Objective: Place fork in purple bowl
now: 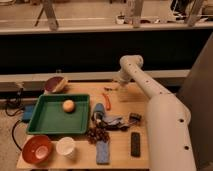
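The fork (111,88) shows as a thin grey sliver lying on the far middle of the wooden table (150,107), just above the orange-red carrot-like piece (106,100). My gripper (122,90) hangs at the end of the white arm, close to the right of the fork and low over the table. The purple bowl (55,84), dark maroon inside and pale outside, sits tilted at the table's far left corner, well left of the gripper.
A green tray (50,122) holds an orange fruit (68,105). An orange-red bowl (37,148) and a white cup (65,146) stand at the front left. Grapes (97,134), a blue sponge (102,151), a black remote (135,144) and a blue packet (107,117) lie mid-table.
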`<state>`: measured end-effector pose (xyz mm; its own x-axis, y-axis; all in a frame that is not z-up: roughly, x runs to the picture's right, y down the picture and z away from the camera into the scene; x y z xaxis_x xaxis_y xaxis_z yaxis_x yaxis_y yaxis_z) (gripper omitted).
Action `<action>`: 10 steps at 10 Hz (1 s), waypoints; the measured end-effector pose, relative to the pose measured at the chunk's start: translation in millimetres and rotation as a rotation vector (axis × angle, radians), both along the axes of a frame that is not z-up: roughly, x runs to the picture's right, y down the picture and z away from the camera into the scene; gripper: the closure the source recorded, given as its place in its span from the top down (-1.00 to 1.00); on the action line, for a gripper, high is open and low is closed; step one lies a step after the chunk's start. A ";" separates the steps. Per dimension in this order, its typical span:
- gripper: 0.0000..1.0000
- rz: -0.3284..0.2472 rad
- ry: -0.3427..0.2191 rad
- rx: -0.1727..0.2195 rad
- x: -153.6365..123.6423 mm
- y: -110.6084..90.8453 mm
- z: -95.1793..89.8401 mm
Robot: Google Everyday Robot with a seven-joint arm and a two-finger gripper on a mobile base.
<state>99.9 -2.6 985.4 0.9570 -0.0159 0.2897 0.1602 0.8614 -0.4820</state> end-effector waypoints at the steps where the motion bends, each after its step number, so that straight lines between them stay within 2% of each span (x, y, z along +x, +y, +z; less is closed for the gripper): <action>1: 0.60 0.003 0.002 -0.007 2.0 1.2 3.8; 3: 0.60 0.005 0.010 -0.021 6.2 3.1 9.9; 8: 0.60 0.026 0.033 -0.083 11.5 13.1 26.4; 9: 0.57 0.031 0.034 -0.094 10.7 15.2 28.4; 10: 0.42 0.036 0.034 -0.099 9.9 16.2 30.6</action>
<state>109.9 13.7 1016.0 0.9658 0.0455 0.2552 0.1123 0.8140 -0.5700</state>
